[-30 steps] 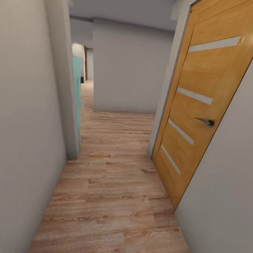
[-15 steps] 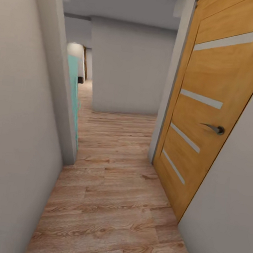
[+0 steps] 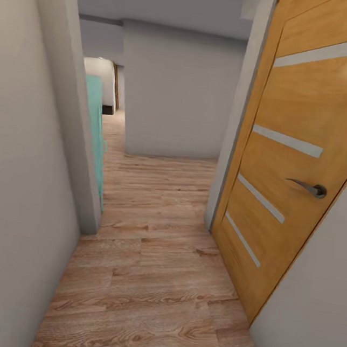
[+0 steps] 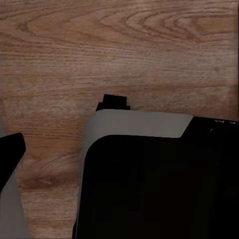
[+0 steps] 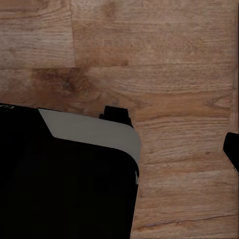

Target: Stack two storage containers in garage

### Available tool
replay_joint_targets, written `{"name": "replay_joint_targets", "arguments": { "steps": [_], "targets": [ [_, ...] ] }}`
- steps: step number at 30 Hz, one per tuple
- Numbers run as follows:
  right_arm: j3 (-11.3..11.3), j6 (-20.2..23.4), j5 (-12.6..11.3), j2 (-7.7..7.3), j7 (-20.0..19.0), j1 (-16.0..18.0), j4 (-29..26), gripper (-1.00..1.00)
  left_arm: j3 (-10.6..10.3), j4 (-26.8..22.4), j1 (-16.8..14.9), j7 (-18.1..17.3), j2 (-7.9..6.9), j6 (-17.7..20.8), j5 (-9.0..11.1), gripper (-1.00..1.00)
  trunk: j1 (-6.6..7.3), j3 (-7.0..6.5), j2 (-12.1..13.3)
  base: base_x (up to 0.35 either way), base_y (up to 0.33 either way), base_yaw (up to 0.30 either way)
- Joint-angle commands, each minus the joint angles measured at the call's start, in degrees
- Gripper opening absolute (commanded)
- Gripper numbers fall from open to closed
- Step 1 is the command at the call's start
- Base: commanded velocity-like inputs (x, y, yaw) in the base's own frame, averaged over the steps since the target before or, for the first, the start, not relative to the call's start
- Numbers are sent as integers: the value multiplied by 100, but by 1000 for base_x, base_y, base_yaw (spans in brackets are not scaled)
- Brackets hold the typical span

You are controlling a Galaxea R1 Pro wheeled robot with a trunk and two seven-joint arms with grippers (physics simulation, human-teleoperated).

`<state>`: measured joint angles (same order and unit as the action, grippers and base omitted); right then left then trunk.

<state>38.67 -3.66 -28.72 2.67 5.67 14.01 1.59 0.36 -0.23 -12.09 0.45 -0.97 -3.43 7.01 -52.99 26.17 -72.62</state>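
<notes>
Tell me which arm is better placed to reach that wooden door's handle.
Right, probably. The door handle sits on the wooden door along the robot's right side of the hallway, while a plain wall lines its left.

Head view: looking forward and slightly down along a narrow corridor, wood door (image 3: 300,156) near right, grey wall (image 3: 16,176) near left, teal panel (image 3: 95,126) farther left. Both wrist views: looking straight down, close over the robot's dark base (image 4: 159,189) (image 5: 64,184). Sharing the plank floor (image 3: 155,280) (image 4: 124,50) (image 5: 149,59).
</notes>
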Motion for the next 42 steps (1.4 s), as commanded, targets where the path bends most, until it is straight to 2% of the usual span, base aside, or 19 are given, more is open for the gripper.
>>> {"name": "replay_joint_targets", "arguments": {
  "steps": [1, 42],
  "targets": [
    [47, -30, -54, 5, 4, 6, 17, 100, -1, 5, -4, 3, 0, -18, 46, 100, -3, 6, -3, 321, 0, 0],
    [53, -30, -46, 5, 4, 6, 17, 100, -1, 5, -4, 7, 0, -18, 46, 100, -3, 6, -3, 321, 0, 0]
  ]
}}
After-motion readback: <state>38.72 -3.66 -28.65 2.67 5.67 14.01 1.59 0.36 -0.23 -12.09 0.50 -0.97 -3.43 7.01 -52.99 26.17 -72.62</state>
